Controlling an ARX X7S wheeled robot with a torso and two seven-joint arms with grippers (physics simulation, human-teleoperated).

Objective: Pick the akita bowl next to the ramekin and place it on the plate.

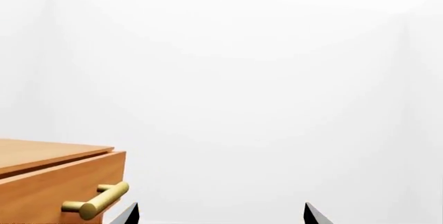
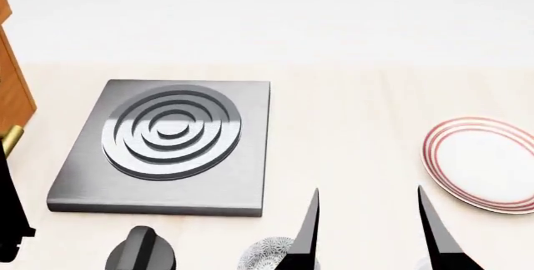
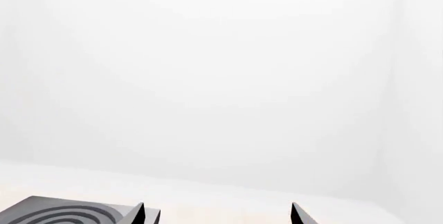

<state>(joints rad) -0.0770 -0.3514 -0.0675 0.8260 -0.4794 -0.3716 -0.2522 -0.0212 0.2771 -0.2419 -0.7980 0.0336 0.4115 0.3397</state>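
Grey-and-white speckle is showing at the very near edge of the head view: part of a patterned bowl (image 2: 269, 252) is peeking out on the pale wooden counter (image 2: 351, 132), just left of the right gripper's (image 2: 367, 229) left finger and partly hidden by it. Whether this is the bowl by the ramekin cannot be told, since only the ramekin's rim is peeking out at the near edge, by the right gripper's right finger. A dark round knob (image 2: 142, 251) is sitting left of that bowl, at the near edge too.

The right gripper is reaching forward over the near middle of the counter, its two black fingers (image 2: 309, 229) pointing away from the robot and standing well apart with nothing between them. Its wrist camera is looking level across the counter, catching only the finger tips (image 3: 135, 214), a corner of the cooktop (image 3: 62, 213) and a white wall (image 3: 221, 79).

At the far left edge, a black part of the left arm (image 2: 10, 214) is showing; the left gripper (image 1: 220, 214) is facing a white wall, fingers spread wide, beside a wooden drawer (image 1: 49, 182) with a brass handle (image 1: 97, 200).

Farther out, the grey cooktop (image 2: 167, 145) with raised rings is lying left of centre. The red-ringed plate (image 2: 488, 164) is resting empty at the right edge, well apart from the bowl.
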